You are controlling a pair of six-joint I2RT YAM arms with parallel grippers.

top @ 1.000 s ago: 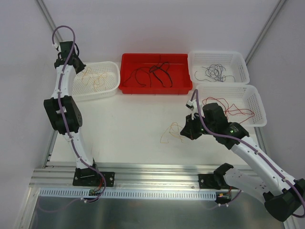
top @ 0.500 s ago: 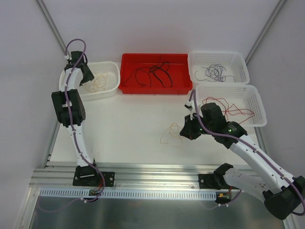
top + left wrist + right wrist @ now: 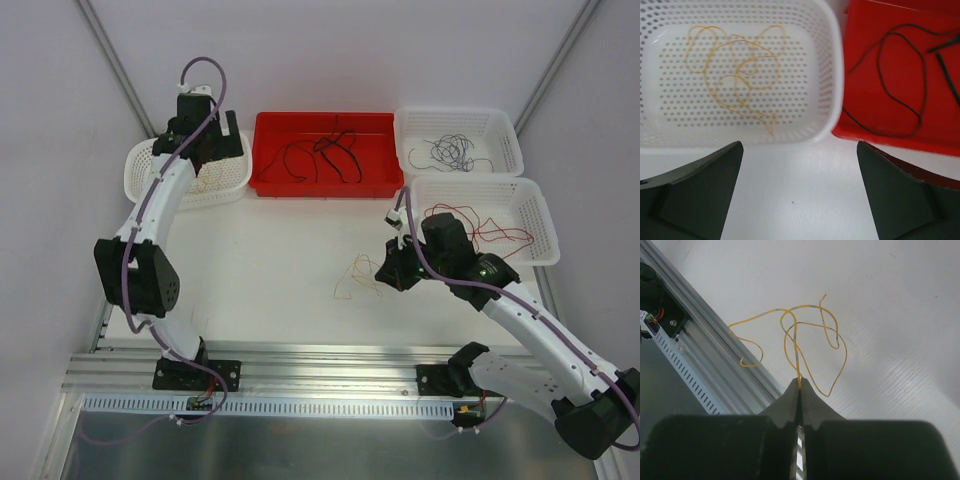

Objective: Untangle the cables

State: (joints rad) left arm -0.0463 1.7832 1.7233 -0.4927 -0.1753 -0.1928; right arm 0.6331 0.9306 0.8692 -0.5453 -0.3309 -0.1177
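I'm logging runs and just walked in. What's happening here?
The right gripper is shut on one yellow cable, its loops hanging above the table. The left gripper is open, holding nothing, near the white basket with another yellow cable. Black cables lie in the red bin. At right, the far basket holds dark cables, the near basket a red cable.

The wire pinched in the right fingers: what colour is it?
The wire is yellow, clearest in the right wrist view.

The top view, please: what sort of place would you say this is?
Probably a robotics lab cell: left arm and right arm bolted to a metal rail at a white table, plain walls around, and baskets holding thin cables sorted by colour.
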